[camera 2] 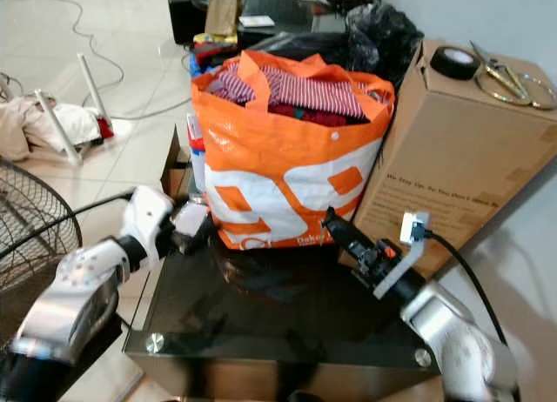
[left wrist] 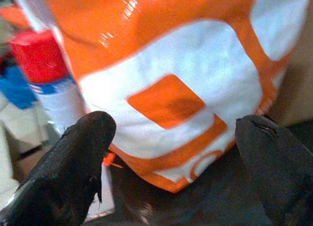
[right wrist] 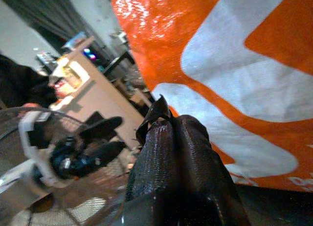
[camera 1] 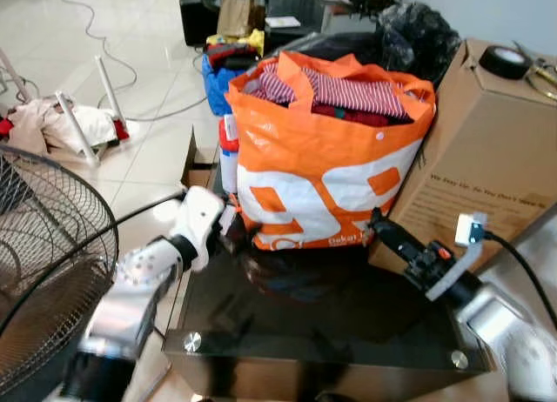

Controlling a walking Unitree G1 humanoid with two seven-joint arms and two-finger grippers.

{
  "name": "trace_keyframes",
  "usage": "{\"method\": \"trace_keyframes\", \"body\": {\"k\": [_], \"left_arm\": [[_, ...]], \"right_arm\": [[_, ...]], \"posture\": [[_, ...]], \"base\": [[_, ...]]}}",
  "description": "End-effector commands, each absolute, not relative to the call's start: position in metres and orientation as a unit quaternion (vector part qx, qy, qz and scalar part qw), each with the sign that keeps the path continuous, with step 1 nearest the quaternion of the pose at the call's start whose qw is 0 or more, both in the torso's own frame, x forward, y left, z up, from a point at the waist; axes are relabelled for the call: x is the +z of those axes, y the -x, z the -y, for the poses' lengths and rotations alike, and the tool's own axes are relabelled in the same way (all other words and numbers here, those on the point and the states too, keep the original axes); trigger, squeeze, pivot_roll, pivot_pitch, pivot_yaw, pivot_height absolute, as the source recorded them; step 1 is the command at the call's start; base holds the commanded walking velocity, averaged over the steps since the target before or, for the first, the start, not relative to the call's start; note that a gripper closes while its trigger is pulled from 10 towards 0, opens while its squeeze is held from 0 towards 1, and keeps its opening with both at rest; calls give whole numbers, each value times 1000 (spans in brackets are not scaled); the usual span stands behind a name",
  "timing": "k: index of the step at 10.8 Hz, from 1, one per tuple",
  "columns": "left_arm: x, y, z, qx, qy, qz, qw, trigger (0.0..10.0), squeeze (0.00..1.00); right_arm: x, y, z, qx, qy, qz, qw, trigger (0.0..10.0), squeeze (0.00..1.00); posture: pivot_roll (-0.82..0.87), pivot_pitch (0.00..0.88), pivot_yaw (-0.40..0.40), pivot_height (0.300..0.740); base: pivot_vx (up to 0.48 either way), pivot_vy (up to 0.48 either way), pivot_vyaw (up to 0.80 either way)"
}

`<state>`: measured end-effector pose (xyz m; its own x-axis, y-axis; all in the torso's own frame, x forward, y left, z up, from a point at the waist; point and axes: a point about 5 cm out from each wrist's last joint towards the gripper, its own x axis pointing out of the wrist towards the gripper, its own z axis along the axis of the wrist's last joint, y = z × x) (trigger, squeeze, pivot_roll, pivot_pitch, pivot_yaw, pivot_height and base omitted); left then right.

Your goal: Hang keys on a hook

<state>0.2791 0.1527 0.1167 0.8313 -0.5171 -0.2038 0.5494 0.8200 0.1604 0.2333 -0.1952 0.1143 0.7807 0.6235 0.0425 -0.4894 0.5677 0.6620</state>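
Left eye view: both grippers flank the orange bag [camera 1: 322, 176] on the dark surface [camera 1: 348, 324]; left gripper [left wrist: 176, 152] fingers spread, right gripper [right wrist: 168, 138] fingers clenched. Keys unseen; presumably light, rigid, best pinched by the ring.

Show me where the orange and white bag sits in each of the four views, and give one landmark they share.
Left eye view: orange and white bag stands centre, at the back of the black glass table.
Right eye view: centre, slightly left.
Left wrist view: close ahead, beyond the left gripper with its fingers spread.
Right wrist view: on the right, beyond the right gripper.
Shared landmark: the bag's white patches.
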Motion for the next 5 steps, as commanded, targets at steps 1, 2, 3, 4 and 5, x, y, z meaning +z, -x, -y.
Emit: {"method": "trace_keyframes", "body": {"k": [1,2,3,4,5], "left_arm": [[123,-279,-153,-254,-116,-58,958,10000,24],[123,-278,-153,-234,-125,-54,963,10000,20],[118,-280,-156,-206,-116,-60,970,10000,27],[114,-281,-157,-193,-121,-65,972,10000,27],[111,-281,-156,-189,-121,-70,972,10000,24]], "right_arm": [[119,-232,198,291,-315,-94,898,0,0],[118,-232,199,235,-258,-98,932,627,0],[113,-236,200,170,-221,-106,954,10000,0],[106,-240,198,122,-180,-120,969,10000,0],[99,-245,198,54,-150,-129,979,10000,0]], "posture": [[-66,0,-40,740],[-67,0,-34,740],[-73,0,-25,740],[-80,0,-11,740],[-80,0,-8,740]], "base": [[0,0,0],[0,0,0],[0,0,0],[0,0,0],[0,0,0]]}}
